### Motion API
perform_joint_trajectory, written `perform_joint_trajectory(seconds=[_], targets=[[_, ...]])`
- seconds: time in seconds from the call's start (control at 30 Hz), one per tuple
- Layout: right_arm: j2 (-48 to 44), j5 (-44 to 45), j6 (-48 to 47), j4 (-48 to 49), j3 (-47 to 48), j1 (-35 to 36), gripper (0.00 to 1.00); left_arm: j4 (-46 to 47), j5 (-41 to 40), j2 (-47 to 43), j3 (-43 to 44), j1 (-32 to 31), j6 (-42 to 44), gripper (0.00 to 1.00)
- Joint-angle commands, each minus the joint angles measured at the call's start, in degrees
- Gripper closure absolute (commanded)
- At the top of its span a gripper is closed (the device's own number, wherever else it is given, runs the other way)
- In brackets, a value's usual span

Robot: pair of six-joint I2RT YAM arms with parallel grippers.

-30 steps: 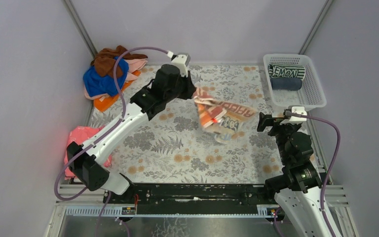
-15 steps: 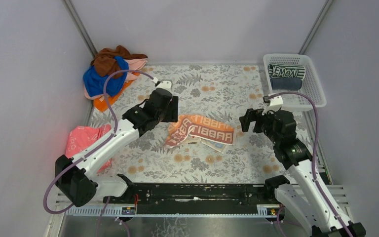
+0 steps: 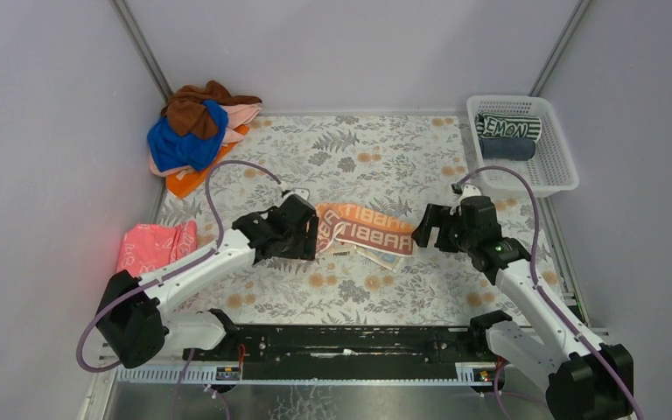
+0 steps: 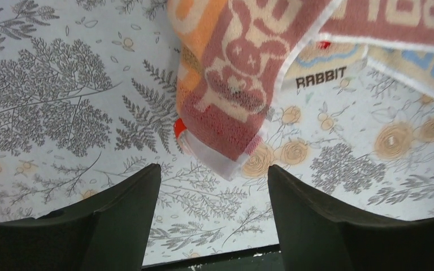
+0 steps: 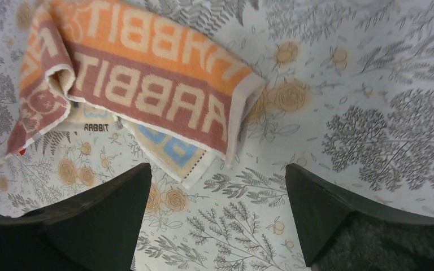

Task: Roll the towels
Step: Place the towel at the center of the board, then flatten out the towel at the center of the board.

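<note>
An orange and maroon towel [image 3: 366, 234] with "RABBIT" lettering lies loosely folded on the floral table, in the middle. My left gripper [image 3: 312, 236] hovers at its left end, open, with the towel's corner [image 4: 226, 130] just ahead of the fingertips [image 4: 147, 180] and nothing between them. At the towel's right end my right gripper [image 3: 426, 234] also stands open. In the right wrist view the towel [image 5: 147, 84] lies ahead of that gripper [image 5: 217, 172], with only bare table between the fingers.
A pile of brown, blue, pink and orange towels [image 3: 194, 136] sits at the back left corner. A pink towel [image 3: 153, 249] lies at the left edge. The white basket [image 3: 567, 162] at the back right holds a striped roll [image 3: 507, 128] and a dark blue roll [image 3: 507, 149].
The left gripper let go of the towel, which dropped from mid-air onto the table, and drew back toward the near side. The right arm reached in to the towel's right end.
</note>
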Motion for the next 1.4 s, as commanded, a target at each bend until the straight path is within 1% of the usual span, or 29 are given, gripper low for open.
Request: perform_joint_trajectory(seconds=[0.0, 0.17, 0.3, 0.37, 0.43, 0.6, 0.73, 0.97, 1.17, 1.37], targets=[[2.13, -2.5, 6.01, 2.18, -1.35, 0.43, 0.06, -6.02, -6.52, 2.46, 2.62, -5.21, -1.09, 0.31], [6.33, -2.69, 7.19, 2.14, -1.68, 0.41, 0.11, -10.14, -13.19, 9.77, 6.54, -11.37, 1.41, 0.34], [8.38, -3.94, 8.15, 4.58, -3.3, 0.43, 0.18, -12.21, -18.37, 15.65, 8.84, -14.6, 3.05, 0.4], [8.9, -4.85, 8.52, 5.8, -4.1, 0.43, 0.21, -12.88, -20.23, 17.91, 9.68, -15.43, 3.6, 0.45], [9.04, -5.12, 8.92, 6.71, -4.74, 0.42, 0.22, -13.06, -21.62, 19.38, 10.17, -15.9, 4.27, 0.49], [9.48, -5.33, 8.91, 7.87, -5.49, 0.42, 0.24, -12.75, -25.3, 21.96, 11.14, -16.75, 6.0, 0.54], [10.31, -5.92, 9.4, 8.45, -5.87, 0.42, 0.27, -12.06, -26.09, 23.97, 11.83, -16.83, 7.4, 0.6], [11.0, -7.09, 10.67, 10.22, -7.11, 0.43, 0.31, -11.3, -25.7, 24.38, 11.62, -16.87, 8.18, 0.77], [13.01, -7.92, 11.35, 13.59, -8.55, 0.41, 0.37, -11.34, -25.94, 22.41, 11.15, -16.86, 7.68, 0.99], [15.93, -8.87, 12.05, 19.3, -9.69, 0.43, 0.44, -11.47, -26.43, 21.04, 10.38, -16.87, 6.84, 1.0]])
